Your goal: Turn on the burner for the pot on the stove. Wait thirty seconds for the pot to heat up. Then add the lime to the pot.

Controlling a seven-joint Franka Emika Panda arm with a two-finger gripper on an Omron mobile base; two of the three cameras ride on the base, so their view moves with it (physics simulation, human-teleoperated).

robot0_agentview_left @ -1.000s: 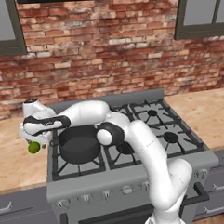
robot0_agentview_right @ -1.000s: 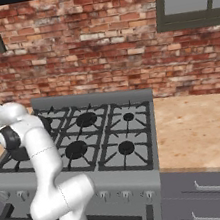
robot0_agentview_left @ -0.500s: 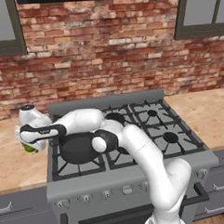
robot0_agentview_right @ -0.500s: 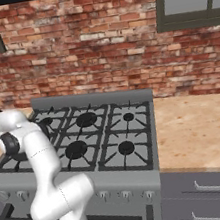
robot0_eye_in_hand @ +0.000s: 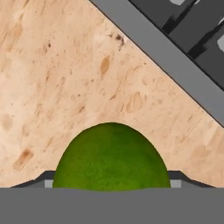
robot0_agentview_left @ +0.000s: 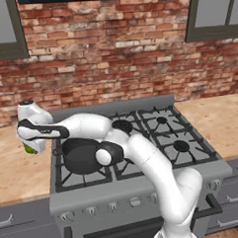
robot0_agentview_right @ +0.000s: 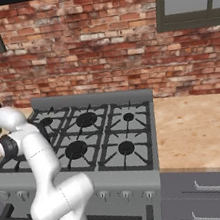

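Green lime (robot0_eye_in_hand: 111, 157) sat low centre between your gripper (robot0_eye_in_hand: 111, 181) tips; grip width unclear, arm stretched far left.

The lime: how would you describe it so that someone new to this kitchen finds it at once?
Start at the wide grey six-burner gas stove under the brick wall, then look to the pale wooden counter on its left. There, just beside the stove's edge and held up in the robot's hand, is the small round bright green lime, the one green thing there.
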